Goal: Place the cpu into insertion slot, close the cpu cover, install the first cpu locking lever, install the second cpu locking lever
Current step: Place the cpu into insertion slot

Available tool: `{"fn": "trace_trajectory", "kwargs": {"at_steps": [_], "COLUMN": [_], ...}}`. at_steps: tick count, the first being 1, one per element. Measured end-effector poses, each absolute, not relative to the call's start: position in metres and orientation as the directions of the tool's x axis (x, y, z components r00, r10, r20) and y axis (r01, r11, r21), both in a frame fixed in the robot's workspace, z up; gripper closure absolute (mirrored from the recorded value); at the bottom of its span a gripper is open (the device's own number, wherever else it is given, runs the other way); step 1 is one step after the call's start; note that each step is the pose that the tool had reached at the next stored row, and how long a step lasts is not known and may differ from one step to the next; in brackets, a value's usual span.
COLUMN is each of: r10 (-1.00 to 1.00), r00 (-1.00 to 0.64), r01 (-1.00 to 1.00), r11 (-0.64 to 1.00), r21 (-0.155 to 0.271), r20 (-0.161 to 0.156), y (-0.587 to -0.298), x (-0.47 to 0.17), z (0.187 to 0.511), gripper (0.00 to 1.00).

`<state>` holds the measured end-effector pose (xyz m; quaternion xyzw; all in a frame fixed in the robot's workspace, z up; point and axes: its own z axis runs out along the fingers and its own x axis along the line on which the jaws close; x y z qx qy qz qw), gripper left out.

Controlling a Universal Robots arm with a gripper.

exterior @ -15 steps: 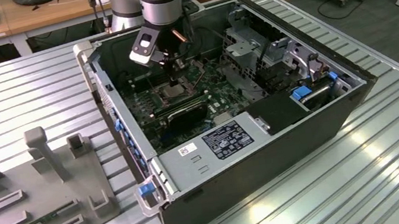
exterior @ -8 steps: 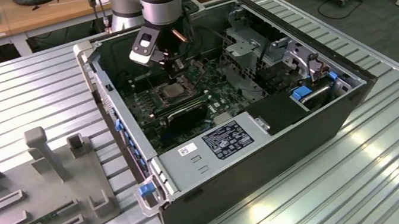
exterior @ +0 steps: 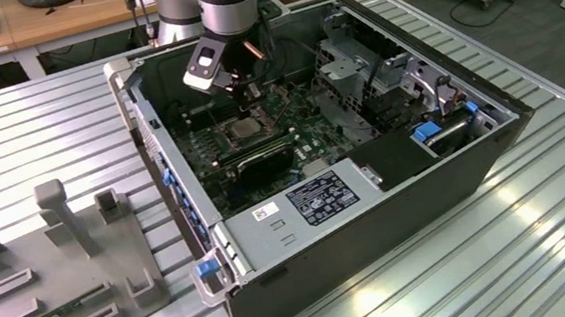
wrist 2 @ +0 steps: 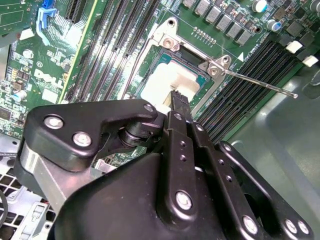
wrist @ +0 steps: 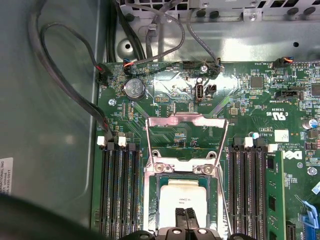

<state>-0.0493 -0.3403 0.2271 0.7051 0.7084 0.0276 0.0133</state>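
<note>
Your gripper (wrist: 186, 214) hangs straight down, fingers (wrist: 180, 218) pinched together on nothing, tips at the cpu (wrist: 182, 196) in the insertion slot (wrist: 150, 200).

The circuit board (wrist: 170, 100) is green, speckled with small black and silver parts. The chip (wrist: 182, 197) is pale silver-grey, and the cover (wrist: 186, 120) is bare shiny silver. The memory slots (wrist: 120, 190) are black with white end tabs. The gripper (wrist: 186, 216) is black. A clip (exterior: 207, 270) on a corner of the dark grey case (exterior: 384, 227) is blue. The table (exterior: 18, 141) is silver, ribbed in stripes.
</note>
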Motion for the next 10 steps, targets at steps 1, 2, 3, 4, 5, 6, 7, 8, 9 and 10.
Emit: {"fn": "trace_trajectory", "kwargs": {"at_steps": [1, 2, 3, 4, 5, 6, 7, 8, 9, 10], "r10": [1.000, 1.000, 1.000, 1.000, 1.000, 1.000, 1.000, 1.000, 1.000, 1.000], "r00": [-0.005, -0.005, -0.005, -0.005, -0.005, -0.005, -0.005, -0.005, -0.005, -0.005], "r01": [0.998, 0.998, 0.998, 0.998, 0.998, 0.998, 0.998, 0.998, 0.998, 0.998], "r11": [0.004, 0.004, 0.004, 0.004, 0.004, 0.004, 0.004, 0.004, 0.004, 0.004], "r21": [0.058, 0.058, 0.058, 0.058, 0.058, 0.058, 0.058, 0.058, 0.058, 0.058], "r20": [0.020, 0.020, 0.020, 0.020, 0.020, 0.020, 0.020, 0.020, 0.020, 0.020], "y": [-0.340, -0.340, -0.340, -0.340, -0.340, -0.340, -0.340, -0.340, -0.340, -0.340], "x": [-0.049, -0.049, -0.049, -0.049, -0.049, -0.049, -0.049, -0.049, -0.049, -0.049], "z": [0.227, 0.226, 0.225, 0.223, 0.222, 0.220, 0.218, 0.217, 0.216, 0.215], "gripper": [0.89, 0.89, 0.89, 0.89, 0.89, 0.89, 0.89, 0.89, 0.89, 0.89]}}
